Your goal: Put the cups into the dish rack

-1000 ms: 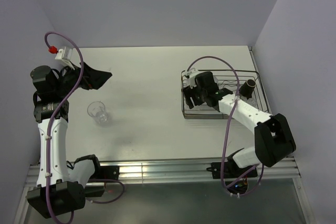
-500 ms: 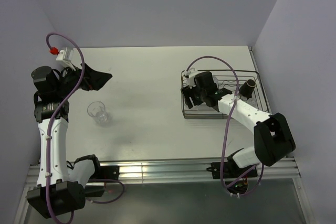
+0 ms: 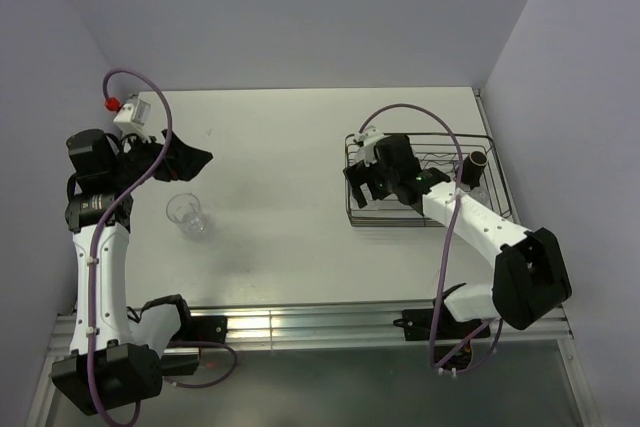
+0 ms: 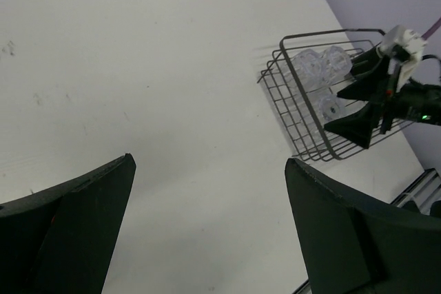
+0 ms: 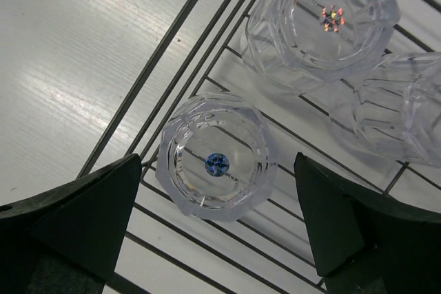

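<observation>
One clear faceted cup point(image 3: 187, 215) stands upright on the table at the left. My left gripper point(image 3: 200, 157) hovers just beyond it, open and empty; in its wrist view point(image 4: 210, 162) only bare table lies between the fingers. The dish rack point(image 3: 425, 209) sits at the right and also shows in the left wrist view point(image 4: 293, 118). My right gripper point(image 3: 362, 187) is open above the rack's left end. In its wrist view point(image 5: 218, 160) a clear tumbler point(image 5: 216, 156) stands bottom-up on the wires between the fingers, untouched. Two more tumblers point(image 5: 331, 15) point(image 5: 406, 108) lie beside it. The brown mug point(image 3: 475, 167) is at the rack's right end.
The right wall runs close to the rack's right side. A metal rail point(image 3: 320, 327) runs along the near table edge by the arm bases. A purple cable point(image 3: 400, 112) loops above the right arm over the rack.
My left wrist has shifted slightly lower, still open. My right gripper has opened fully over the rack's end.
</observation>
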Available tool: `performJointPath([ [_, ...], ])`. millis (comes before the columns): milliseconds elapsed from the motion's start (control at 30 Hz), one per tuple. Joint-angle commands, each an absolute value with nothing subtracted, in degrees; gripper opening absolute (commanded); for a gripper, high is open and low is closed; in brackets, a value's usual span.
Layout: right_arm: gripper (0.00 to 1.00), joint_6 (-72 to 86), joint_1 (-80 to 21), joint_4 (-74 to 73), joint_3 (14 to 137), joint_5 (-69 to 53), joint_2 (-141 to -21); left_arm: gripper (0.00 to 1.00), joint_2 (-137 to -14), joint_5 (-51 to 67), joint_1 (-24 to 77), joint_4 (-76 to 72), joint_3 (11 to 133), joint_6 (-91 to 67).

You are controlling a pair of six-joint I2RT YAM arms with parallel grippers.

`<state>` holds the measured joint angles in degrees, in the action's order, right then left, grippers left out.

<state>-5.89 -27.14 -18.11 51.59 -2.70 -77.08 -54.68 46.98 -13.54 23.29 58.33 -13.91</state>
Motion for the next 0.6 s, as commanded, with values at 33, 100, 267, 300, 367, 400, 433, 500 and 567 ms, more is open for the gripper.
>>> performJointPath([
  [33,1.00,-7.73,-27.33,-19.68,56.77,-1.23,-71.56,0.98,-54.75,42.12,-13.71,30.31,60.91,-1.00],
  [100,1.00,-8.96,-27.16,-20.13,57.65,-0.71,-70.14,0.95,-55.63,40.17,-13.80,36.28,61.61,4.81],
  [267,1.00,-12.29,-25.67,-22.66,61.52,-2.28,-66.19,0.83,-58.53,34.30,-13.36,48.23,61.52,18.71],
  [300,1.00,-12.65,-25.23,-23.81,62.65,-3.07,-66.09,0.80,-59.14,32.89,-12.92,49.21,61.52,19.33],
  [367,1.00,-12.83,-24.18,-26.09,65.12,-4.74,-65.92,0.76,-60.81,29.55,-12.04,51.49,61.44,21.26],
  [400,1.00,-12.75,-23.82,-26.89,65.82,-5.36,-66.00,0.75,-61.69,28.23,-11.69,51.68,61.17,21.62],
  [433,1.00,-12.57,-23.47,-28.37,67.14,-6.75,-66.09,0.75,-62.13,26.91,-10.47,51.77,60.91,22.32],
  [500,1.00,-12.31,-22.94,-29.61,68.02,-7.99,-66.36,0.75,-63.36,23.39,-8.71,52.29,60.12,23.37],
  [567,1.00,-11.69,-22.85,-30.58,68.47,-8.96,-66.62,0.72,-63.89,20.84,-5.90,51.86,59.16,23.64],
])
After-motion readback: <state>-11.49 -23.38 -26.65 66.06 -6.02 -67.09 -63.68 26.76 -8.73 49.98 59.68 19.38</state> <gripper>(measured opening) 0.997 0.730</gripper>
